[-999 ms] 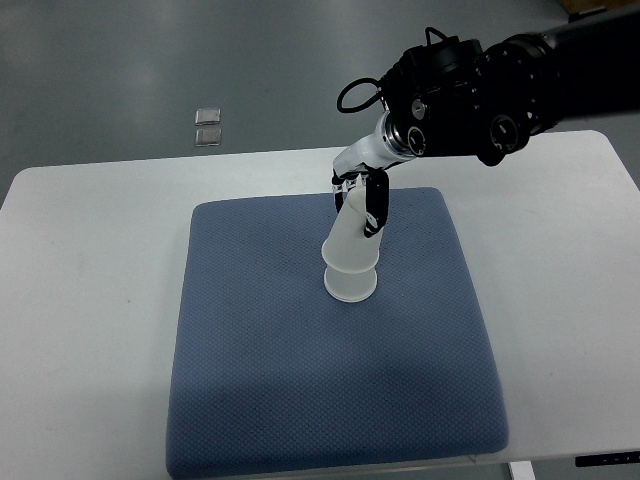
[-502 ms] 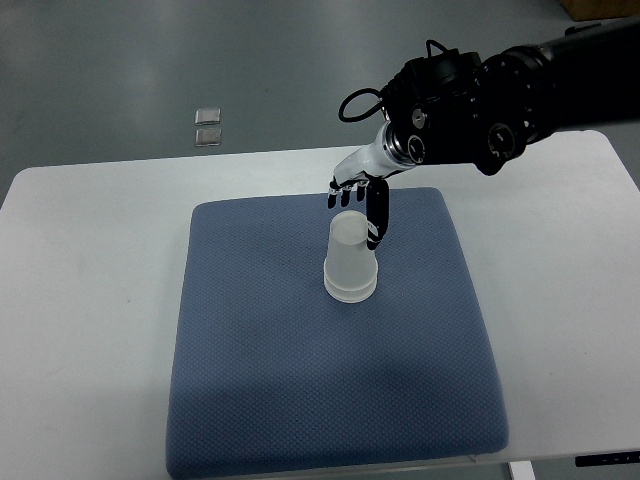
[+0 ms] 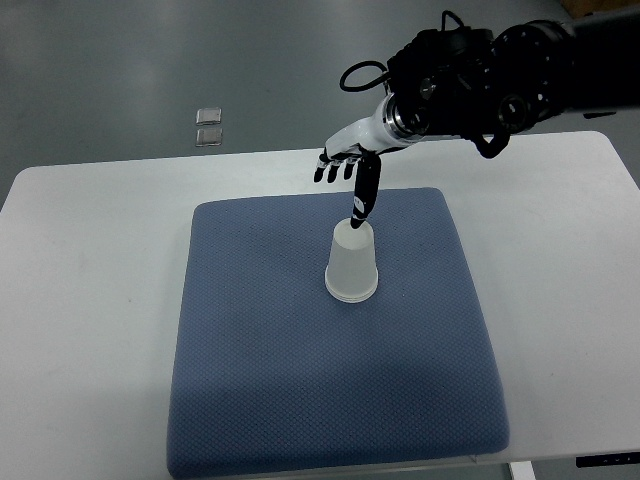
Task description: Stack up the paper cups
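Your right robot hand (image 3: 350, 180) hung open above the stacked paper cups (image 3: 352, 262), holding nothing, because the stack stood upside down on the blue pad (image 3: 330, 400) toward the desk's (image 3: 90, 270) far edge, apparently finished.

A mat (image 3: 300, 380) lies on the worktop (image 3: 80, 300). The cups (image 3: 352, 265) stand upside down on the mat's far half, the right robot hand (image 3: 345, 170) just behind them.
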